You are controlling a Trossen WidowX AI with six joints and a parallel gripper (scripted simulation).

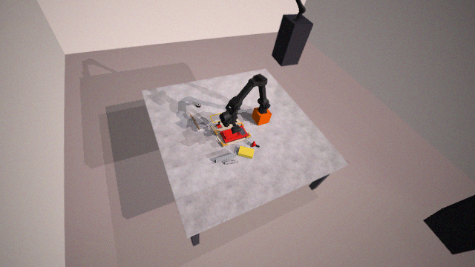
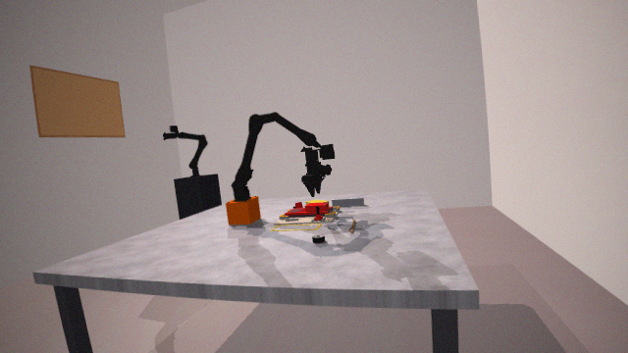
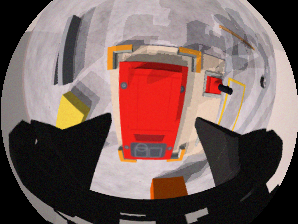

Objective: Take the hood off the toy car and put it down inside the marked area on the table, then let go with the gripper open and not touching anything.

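Observation:
The red toy car sits on a beige board between orange corner brackets. Its hood is on it, part of the red top; its edges are hard to tell from the body. The marked area is a thin yellow outline on the table beside the board, on the side with the small red part; nothing shows inside it. My gripper is open and empty, pointing down above the car, touching nothing. In the top view the arm partly covers the car.
A small red part with a black peg sits on the board. A yellow block, grey rails, a red-and-black piece, a wooden stick and a black round piece lie around.

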